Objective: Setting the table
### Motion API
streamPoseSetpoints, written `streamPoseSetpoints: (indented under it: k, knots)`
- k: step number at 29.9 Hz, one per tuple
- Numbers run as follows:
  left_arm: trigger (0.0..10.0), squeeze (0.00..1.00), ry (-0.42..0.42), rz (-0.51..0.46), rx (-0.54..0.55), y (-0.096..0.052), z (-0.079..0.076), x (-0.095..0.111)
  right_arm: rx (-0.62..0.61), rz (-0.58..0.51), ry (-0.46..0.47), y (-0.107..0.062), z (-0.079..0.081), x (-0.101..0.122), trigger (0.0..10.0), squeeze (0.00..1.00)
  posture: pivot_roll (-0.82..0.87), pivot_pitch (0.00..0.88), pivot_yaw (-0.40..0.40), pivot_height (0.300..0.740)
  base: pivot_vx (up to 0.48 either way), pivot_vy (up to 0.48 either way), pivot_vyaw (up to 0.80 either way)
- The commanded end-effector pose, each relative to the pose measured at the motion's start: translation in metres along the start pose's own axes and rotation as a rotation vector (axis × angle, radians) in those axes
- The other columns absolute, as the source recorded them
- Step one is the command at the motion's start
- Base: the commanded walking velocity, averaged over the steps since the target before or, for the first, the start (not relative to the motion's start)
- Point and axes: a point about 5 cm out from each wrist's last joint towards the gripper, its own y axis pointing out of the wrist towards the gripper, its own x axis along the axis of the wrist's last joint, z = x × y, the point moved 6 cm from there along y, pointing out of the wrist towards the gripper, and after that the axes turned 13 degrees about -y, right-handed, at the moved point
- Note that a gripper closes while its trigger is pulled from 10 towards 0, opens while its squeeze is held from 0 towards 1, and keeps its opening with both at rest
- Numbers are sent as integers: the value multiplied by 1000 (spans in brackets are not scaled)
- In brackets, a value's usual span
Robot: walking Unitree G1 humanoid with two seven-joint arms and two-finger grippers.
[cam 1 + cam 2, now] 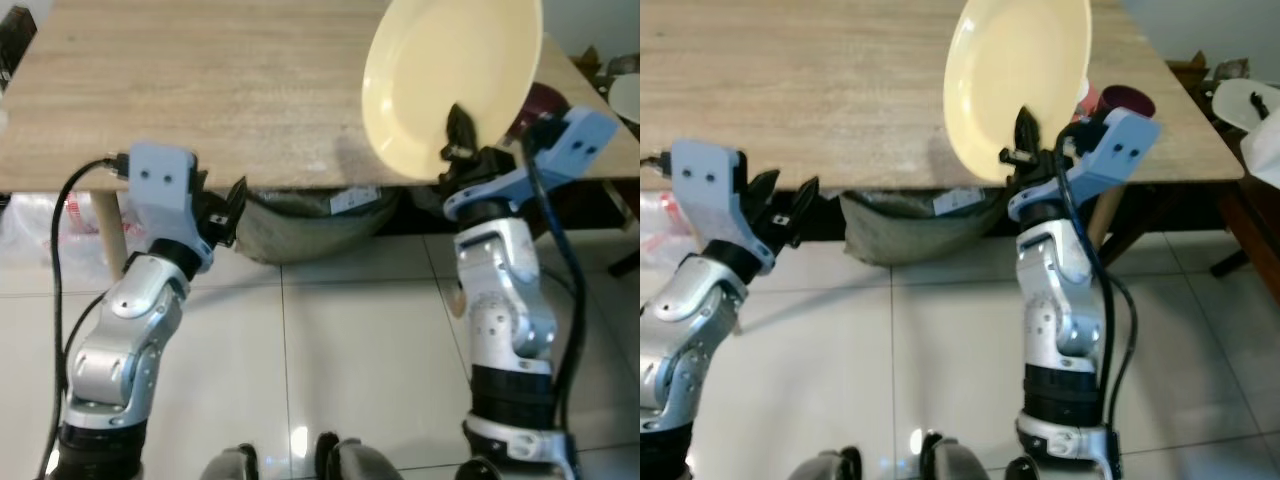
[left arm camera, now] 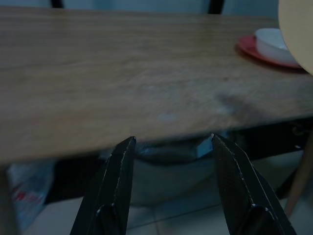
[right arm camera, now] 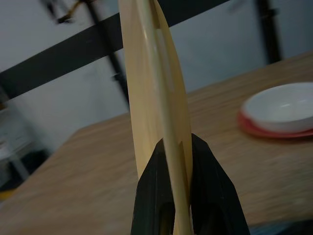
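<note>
The right gripper pinches the lower rim of a round, pale yellow plate, one black finger on each face of it. The plate stands nearly on edge, tilted, its hollow face turned toward the robot's left, and it is held up over the near edge of the light wooden table at about two o'clock in the head views. In the right wrist view the plate runs edge-on between the two black fingers, which press against it from both sides.

The left gripper hangs just below and in front of the table's near edge at about nine o'clock, holding nothing. Its two black fingers are spread apart (the left wrist view shows a clear gap between them), pointing toward the table's underside.

On the table, beyond the plate toward three o'clock from the left wrist camera, a white bowl sits on a flat red plate; the same pair shows in the right wrist view, well apart from the held plate. A dark red cup stands on the table just behind the right wrist.

Under the table a grey-green sack lies on the pale tiled floor, between the two arms. A black cable loops from the left wrist down along the silver arm.
</note>
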Motion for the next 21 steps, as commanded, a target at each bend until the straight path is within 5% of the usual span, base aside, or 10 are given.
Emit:
streamPoseSetpoints:
  k: [1, 10, 21]
  knots:
    - [10000, 0, -2, 19, 7, -1, 1, -6, -5, -3, -10, 0, -3, 1, 10000, 0, -42, 134, -5, 740, -292, 0, 0]
    - [10000, 0, 5, 17, 28, 0, 8, -6, 7, 3, -28, 2, -3, -1, 10000, 0, -43, 136, -3, 740, -281, 0, 0]
    - [10000, 0, -8, 53, 34, 2, 9, -13, -1, 34, -54, 1, -7, -7, 10000, 0, -48, 146, -5, 740, 0, 0, -41]
